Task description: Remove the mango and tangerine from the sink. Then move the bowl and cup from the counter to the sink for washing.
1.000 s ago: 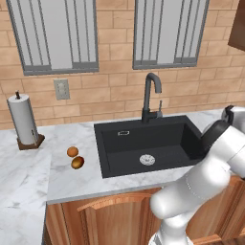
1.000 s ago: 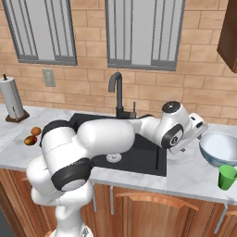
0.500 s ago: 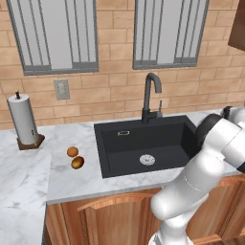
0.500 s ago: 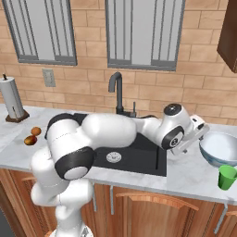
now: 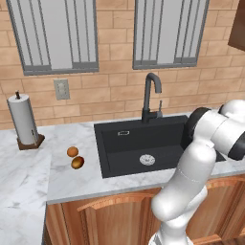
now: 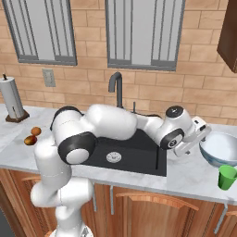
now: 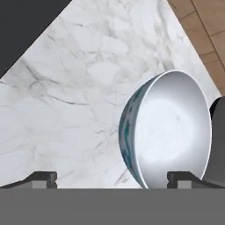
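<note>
From behind and left of the white arm, one base camera looks forward and down across the white marble counter with grey veins (image 5: 28, 172) to the large black rectangular sink (image 5: 139, 143) and the brick wall. Its partner, behind and to the right, frames the same sink (image 6: 134, 150) and counter (image 6: 185, 176), adding the stretch beyond the open pincer (image 6: 190, 143). The hand camera sits close, looking along the pincer (image 7: 110, 178) onto marble just ahead; the dark corner at its top left is probably the sink's edge.
</note>
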You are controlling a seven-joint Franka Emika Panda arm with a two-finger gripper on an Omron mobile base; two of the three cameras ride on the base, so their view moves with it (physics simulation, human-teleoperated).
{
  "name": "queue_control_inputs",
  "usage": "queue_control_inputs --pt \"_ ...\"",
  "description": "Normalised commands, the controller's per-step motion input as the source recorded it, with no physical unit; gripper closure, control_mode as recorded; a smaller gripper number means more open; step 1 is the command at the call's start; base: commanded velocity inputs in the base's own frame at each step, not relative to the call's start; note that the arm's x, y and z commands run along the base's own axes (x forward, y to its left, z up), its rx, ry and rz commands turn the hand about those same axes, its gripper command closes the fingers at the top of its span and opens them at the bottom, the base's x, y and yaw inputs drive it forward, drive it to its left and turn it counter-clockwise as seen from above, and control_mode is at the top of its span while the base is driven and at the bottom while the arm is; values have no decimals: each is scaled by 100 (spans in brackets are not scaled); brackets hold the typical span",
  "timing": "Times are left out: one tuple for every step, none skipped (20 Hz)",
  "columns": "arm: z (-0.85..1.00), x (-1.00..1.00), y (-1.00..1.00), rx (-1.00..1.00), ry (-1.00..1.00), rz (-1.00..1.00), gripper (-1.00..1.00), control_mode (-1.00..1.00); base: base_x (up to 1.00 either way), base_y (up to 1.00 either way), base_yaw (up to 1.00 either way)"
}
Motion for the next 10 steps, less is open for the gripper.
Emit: queue_control_inputs --pt "-5 5 -11 0 0 0 -100 -100 0 0 0" --pt "-5 6 -13 0 0 0 -100 -100 0 0 0" --pt "-4 6 -14 0 0 0 -100 -100 0 0 0" --pt "-4 7 -14 0 0 0 -100 -100 0 0 0" --pt "-4 7 -15 0 0 0 -100 -100 0 0 0" --pt "-3 7 -15 0 0 0 -100 -100 0 0 0" --pt "-2 7 -15 0 0 0 -100 -100 0 0 0" --pt "-2 8 -15 0 0 0 -100 -100 0 0 0" --pt "-1 8 -16 0 0 0 -100 -100 0 0 0" --pt "0 7 -17 0 0 0 -100 -100 0 0 0"
